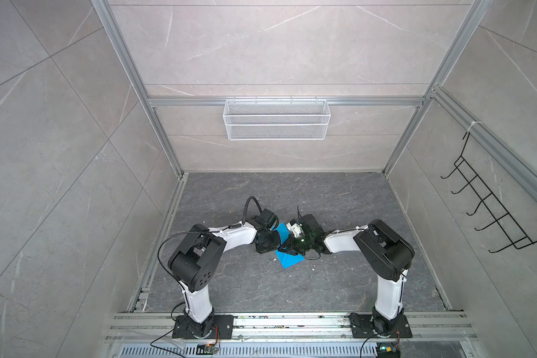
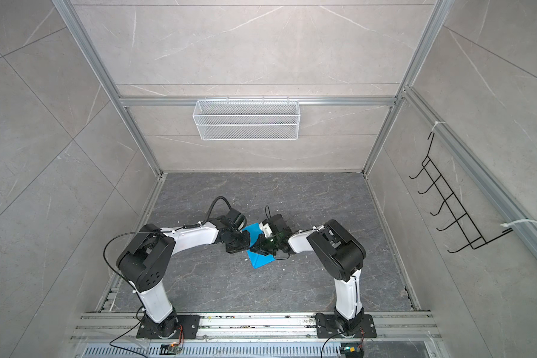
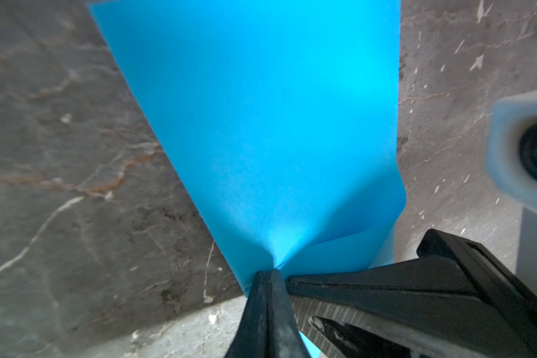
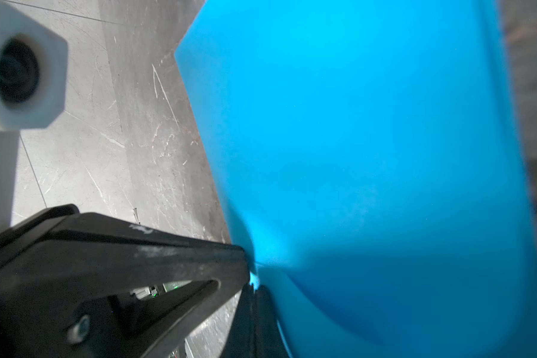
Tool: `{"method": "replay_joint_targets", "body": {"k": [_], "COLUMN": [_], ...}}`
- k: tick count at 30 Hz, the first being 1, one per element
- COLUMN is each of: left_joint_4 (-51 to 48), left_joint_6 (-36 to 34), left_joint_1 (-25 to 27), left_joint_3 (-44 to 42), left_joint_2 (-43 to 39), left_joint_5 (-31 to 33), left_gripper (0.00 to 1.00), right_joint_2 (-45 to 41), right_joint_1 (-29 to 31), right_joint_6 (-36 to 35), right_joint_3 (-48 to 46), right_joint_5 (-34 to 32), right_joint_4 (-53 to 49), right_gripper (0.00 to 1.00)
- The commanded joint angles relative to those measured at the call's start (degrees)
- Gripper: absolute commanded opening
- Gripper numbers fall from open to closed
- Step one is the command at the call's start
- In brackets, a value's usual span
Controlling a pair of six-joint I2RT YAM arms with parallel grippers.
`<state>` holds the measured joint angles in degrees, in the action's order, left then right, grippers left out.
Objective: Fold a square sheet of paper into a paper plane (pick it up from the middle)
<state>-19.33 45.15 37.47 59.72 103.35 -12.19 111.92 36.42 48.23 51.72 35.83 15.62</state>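
The square sheet of paper (image 1: 289,260) (image 2: 262,261) is bright blue and sits mid-table, partly hidden under both gripper heads in both top views. My left gripper (image 3: 268,273) (image 1: 276,245) is shut, pinching a raised ridge near the sheet's middle (image 3: 261,139). My right gripper (image 4: 255,286) (image 1: 282,248) is shut on the same ridge from the opposite side, tip to tip with the left. The paper (image 4: 369,139) puckers up at the pinch and fans away from it. The right gripper's finger (image 3: 385,288) shows in the left wrist view, and the left gripper's finger (image 4: 137,248) in the right wrist view.
The tabletop (image 1: 323,201) is dark grey marble with aluminium rails round it. A white wire basket (image 1: 276,119) hangs on the back wall. A black wire hook rack (image 1: 490,204) is on the right wall. The arm bases (image 1: 202,325) stand on the front rail.
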Motion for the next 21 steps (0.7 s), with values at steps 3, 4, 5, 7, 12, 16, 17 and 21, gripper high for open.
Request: {"method": "replay_joint_targets", "body": {"k": [3, 4, 5, 7, 12, 16, 17, 21], "left_joint_4": [-2.2, -2.4, -2.9, -3.5, -4.0, -3.9, -3.9, -4.0], "left_joint_6": [-1.8, -1.8, -1.7, -1.8, -1.9, -2.1, -2.2, -2.5], "left_joint_1": [0.1, 0.1, 0.1, 0.1, 0.2, 0.3, 0.4, 0.5], "left_joint_3": [1.5, 1.6, 1.4, 1.0, -1.1, -2.7, -2.9, -3.4], "left_joint_2": [1.2, 1.4, 1.6, 1.9, 2.2, 2.7, 2.7, 2.9], "left_joint_5": [0.8, 1.1, 1.3, 1.7, 2.3, 2.7, 3.0, 3.8], "left_gripper": [0.00, 0.00, 0.00, 0.00, 0.00, 0.00, 0.00, 0.00], "right_joint_2": [1.9, 1.7, 1.4, 0.5, -3.7, -6.4, -6.7, -8.3], "right_joint_1": [0.1, 0.1, 0.1, 0.1, -0.1, -0.1, 0.0, 0.4], "right_joint_6": [-0.8, -0.8, -0.7, -0.9, -4.1, -4.9, -5.0, -5.9], "right_joint_3": [-0.8, -0.9, -0.9, -1.0, -0.8, -2.7, -3.3, -5.4], "right_joint_5": [-4.8, -4.7, -4.5, -3.8, 0.0, 4.4, 5.7, 7.4], "right_joint_4": [-7.4, -7.4, -7.3, -6.7, -6.4, -5.1, -4.7, -5.7], "right_gripper": [0.00, 0.00, 0.00, 0.00, 0.00, 0.00, 0.00, 0.00]}}
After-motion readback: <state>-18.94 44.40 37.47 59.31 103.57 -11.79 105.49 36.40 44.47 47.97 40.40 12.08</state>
